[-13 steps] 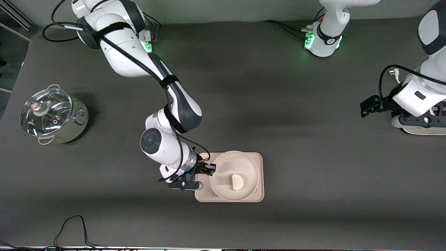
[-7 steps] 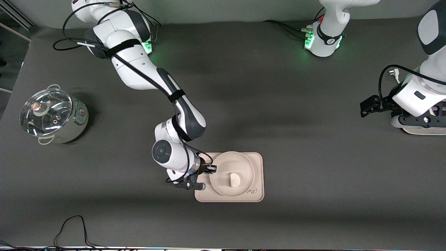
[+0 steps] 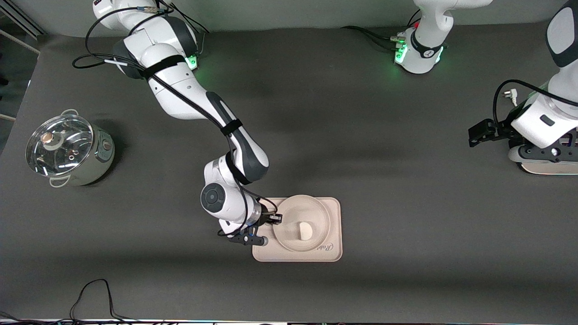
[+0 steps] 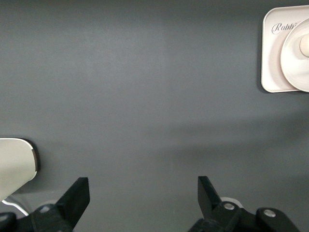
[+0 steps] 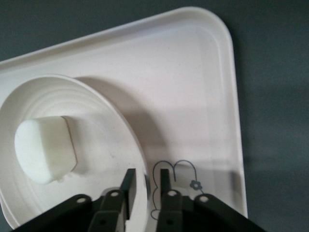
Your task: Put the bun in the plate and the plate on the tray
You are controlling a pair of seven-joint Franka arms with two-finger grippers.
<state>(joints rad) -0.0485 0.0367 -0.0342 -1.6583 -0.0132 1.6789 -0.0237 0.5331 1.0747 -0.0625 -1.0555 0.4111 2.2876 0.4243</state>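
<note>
The cream plate (image 3: 289, 214) sits over the pinkish-cream tray (image 3: 333, 212), with the off-white bun (image 3: 305, 231) lying in it. My right gripper (image 3: 271, 220) is low at the plate's edge toward the right arm's end, opening at the rim. In the right wrist view one finger is inside the plate (image 5: 96, 106) and one outside, my right gripper (image 5: 146, 176) straddling the rim beside the bun (image 5: 46, 150), above the tray (image 5: 183, 87) and its bear drawing. My left gripper (image 4: 142, 195) is open and empty over bare table at the left arm's end, waiting.
A cream pot with a glass lid (image 3: 67, 149) stands at the right arm's end of the table. A black cable (image 3: 95, 293) lies near the front edge. A white object (image 3: 548, 169) lies under the left hand. The left wrist view shows the tray (image 4: 270, 58) far off.
My right gripper has lowered the plate with the bun onto the tray, so the "Rabbit" script now shows. The left arm has barely moved.
</note>
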